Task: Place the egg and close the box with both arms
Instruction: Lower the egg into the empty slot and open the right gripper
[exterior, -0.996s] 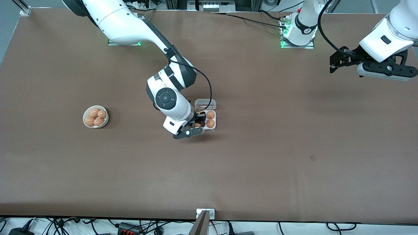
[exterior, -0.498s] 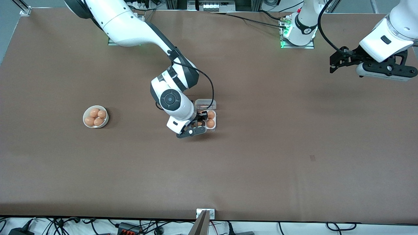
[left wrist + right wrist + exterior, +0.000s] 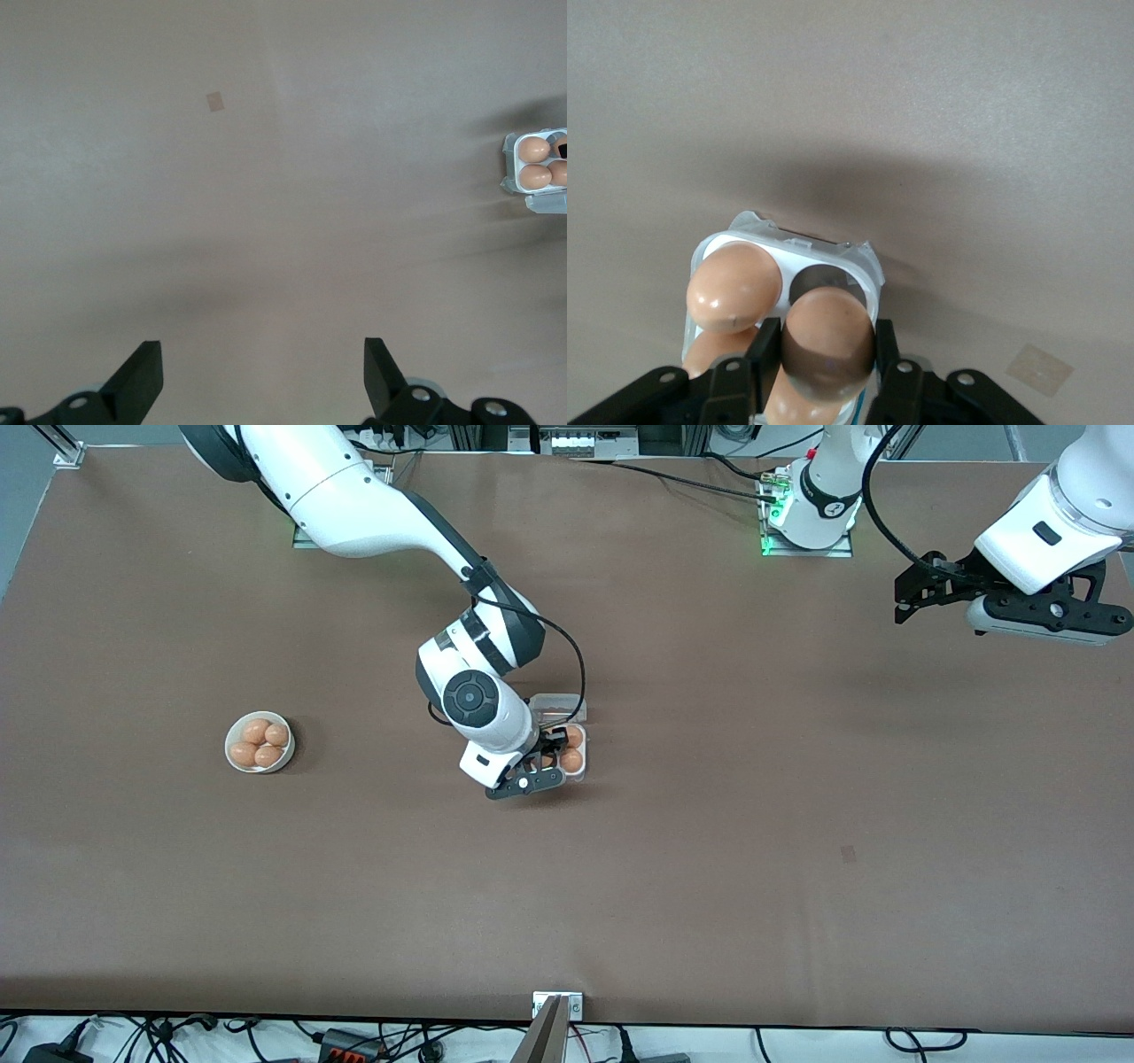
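The box (image 3: 582,769) lies mid-table, its clear lid (image 3: 558,707) hinged open on the side toward the robots' bases. Two eggs (image 3: 572,737) rest in the cells toward the left arm's end. My right gripper (image 3: 542,762) hangs low over the box's other cells, shut on the egg (image 3: 828,341), one black finger (image 3: 767,341) on each side of it. The right wrist view shows an egg (image 3: 735,285) seated in one cell and an empty cell (image 3: 824,276) just under the held egg. My left gripper (image 3: 901,600) waits open in the air over the left arm's end of the table, nothing between its fingers (image 3: 142,376).
A round white bowl (image 3: 289,755) with several eggs stands toward the right arm's end of the table. A small tape mark (image 3: 849,854) is on the brown tabletop, nearer to the front camera than the box. The left wrist view shows the box (image 3: 508,165) far off.
My right arm has shifted a little toward the left arm's end, carrying the egg farther in over the box. The left arm has not moved.
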